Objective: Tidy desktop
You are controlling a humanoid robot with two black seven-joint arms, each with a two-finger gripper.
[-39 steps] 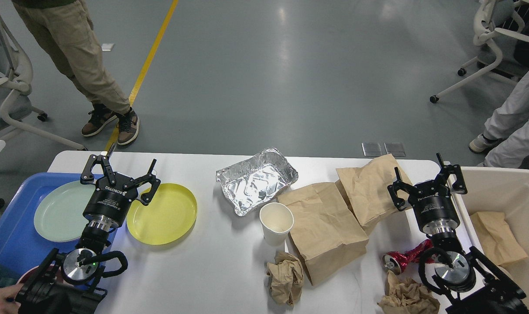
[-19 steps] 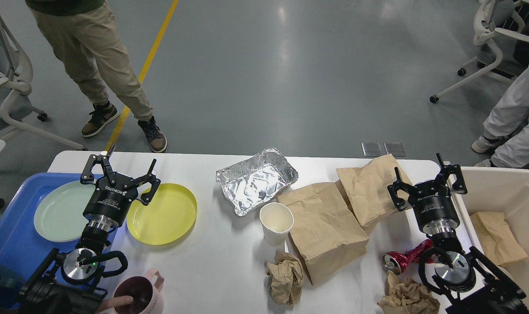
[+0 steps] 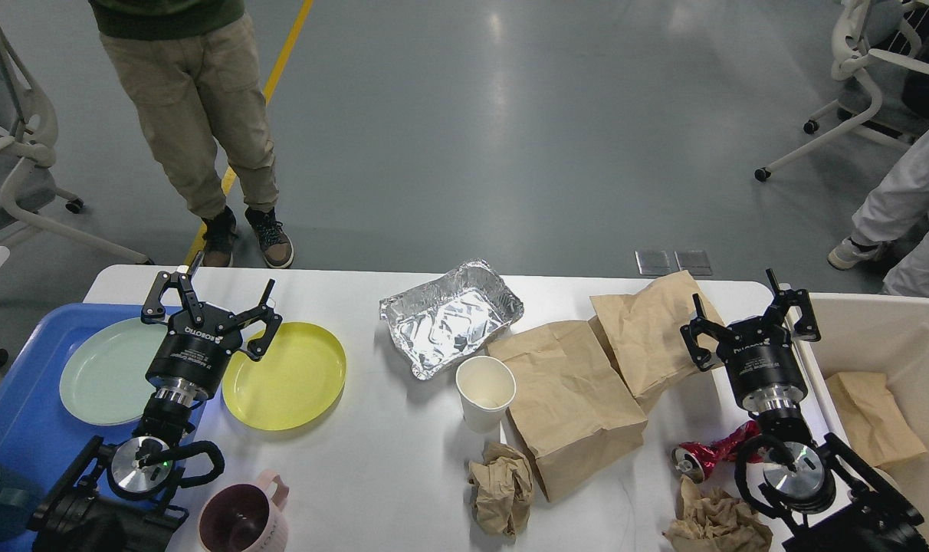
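White counter cluttered with paper bags, cup, foil tray. Both grippers, left and right, hover with jaws wide, empty. Sorting hasn't started, I'd say; next comes picking a first piece.

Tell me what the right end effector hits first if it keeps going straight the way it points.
Probably nothing on the desktop: the right end effector, open, points past the far table edge, with the paper bag just to its left. Depth is unclear.

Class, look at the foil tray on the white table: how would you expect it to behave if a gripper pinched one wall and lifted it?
The foil tray is probably very light, since it looks empty and thin. Its crinkled, uneven walls suggest it would likely dent or fold under a pinch rather than stay stiff. On the smooth desktop it might slide when nudged.
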